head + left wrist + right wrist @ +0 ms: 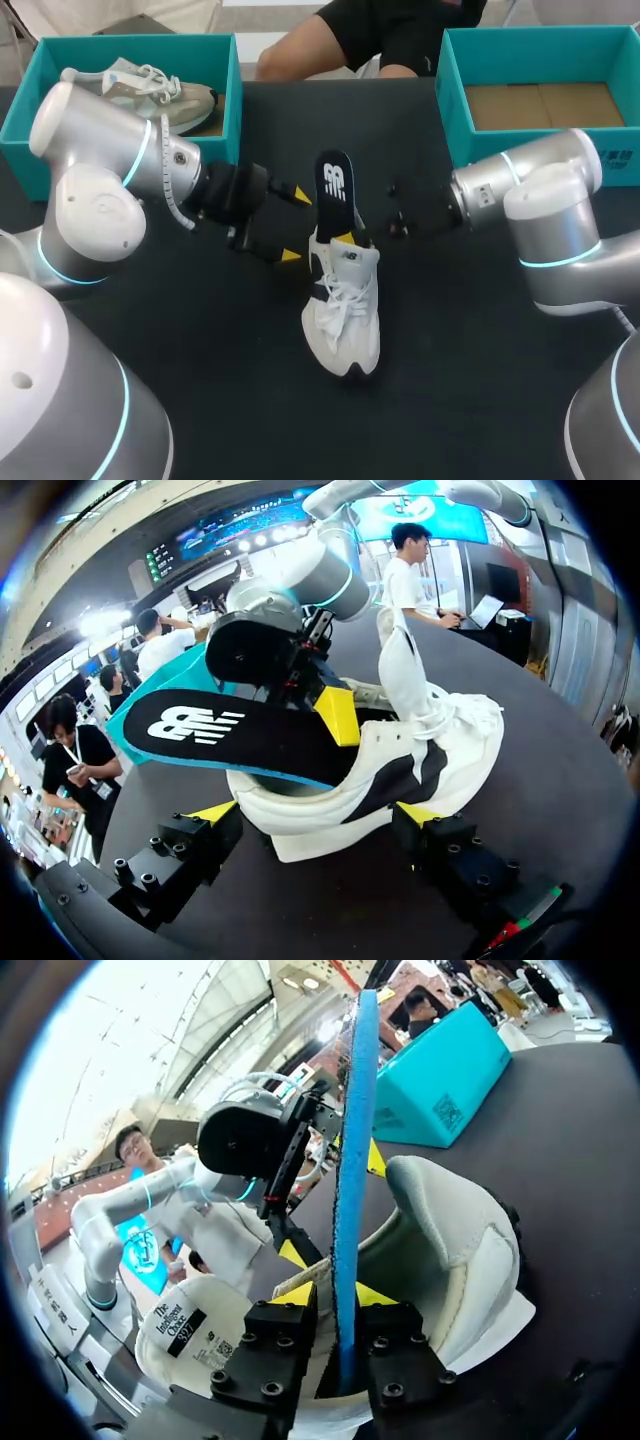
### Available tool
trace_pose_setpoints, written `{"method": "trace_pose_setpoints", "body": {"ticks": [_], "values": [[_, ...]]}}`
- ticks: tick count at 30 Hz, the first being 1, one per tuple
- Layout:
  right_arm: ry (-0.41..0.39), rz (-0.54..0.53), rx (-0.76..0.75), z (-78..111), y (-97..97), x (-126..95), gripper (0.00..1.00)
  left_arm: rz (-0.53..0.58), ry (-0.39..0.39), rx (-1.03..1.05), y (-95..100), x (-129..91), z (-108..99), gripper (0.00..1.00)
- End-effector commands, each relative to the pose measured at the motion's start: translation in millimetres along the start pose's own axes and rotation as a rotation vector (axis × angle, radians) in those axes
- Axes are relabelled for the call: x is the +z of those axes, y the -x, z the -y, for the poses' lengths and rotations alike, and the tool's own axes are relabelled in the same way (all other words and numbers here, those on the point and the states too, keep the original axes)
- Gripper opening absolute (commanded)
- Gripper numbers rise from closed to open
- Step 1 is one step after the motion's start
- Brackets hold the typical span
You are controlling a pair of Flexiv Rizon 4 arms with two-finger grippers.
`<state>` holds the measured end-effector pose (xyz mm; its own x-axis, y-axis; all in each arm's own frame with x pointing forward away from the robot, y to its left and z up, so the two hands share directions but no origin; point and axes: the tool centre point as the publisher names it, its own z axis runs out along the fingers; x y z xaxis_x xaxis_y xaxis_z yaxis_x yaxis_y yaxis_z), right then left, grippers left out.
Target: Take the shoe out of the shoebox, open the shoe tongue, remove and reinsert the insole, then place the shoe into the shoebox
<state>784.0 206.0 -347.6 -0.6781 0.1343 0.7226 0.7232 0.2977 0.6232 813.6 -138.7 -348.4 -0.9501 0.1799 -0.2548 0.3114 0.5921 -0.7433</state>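
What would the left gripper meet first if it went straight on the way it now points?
Most likely the white shoe, near its heel, which lies just ahead of the open left gripper. How much gap remains is hard to judge.

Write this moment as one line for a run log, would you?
shoe: on table | insole: partly out of shoe | right tool: opening around insole | left tool: open at shoe's heel
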Motion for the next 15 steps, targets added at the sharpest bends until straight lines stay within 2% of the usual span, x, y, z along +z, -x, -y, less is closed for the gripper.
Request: {"method": "trace_pose_setpoints", "body": {"ticks": [1,8,11,12,14,15], "values": [[-0.002,0.011,-0.019,-10.0,-2.1,-2.5,0.26,0.000,0.002,0.001,-0.5,0.3,0.3,1.00],[0.009,0.027,-0.066,-29.4,5.7,-7.2,0.25,0.000,0.002,0.001,-0.5,0.3,0.3,1.00],[0.007,0.021,-0.075,-34.9,9.7,-6.6,0.22,0.000,0.002,0.001,-0.5,0.3,0.3,1.00],[-0.005,0.015,-0.069,-35.0,11.2,-6.1,0.20,0.000,0.002,0.001,-0.5,0.3,0.3,1.00],[-0.015,0.010,-0.056,-31.7,13.7,-5.9,0.04,0.000,0.002,0.001,-0.5,0.3,0.3,1.00],[-0.014,0.009,-0.052,-29.4,13.6,-5.8,0.00,0.000,0.002,0.001,-0.5,0.3,0.3,1.00]]}}
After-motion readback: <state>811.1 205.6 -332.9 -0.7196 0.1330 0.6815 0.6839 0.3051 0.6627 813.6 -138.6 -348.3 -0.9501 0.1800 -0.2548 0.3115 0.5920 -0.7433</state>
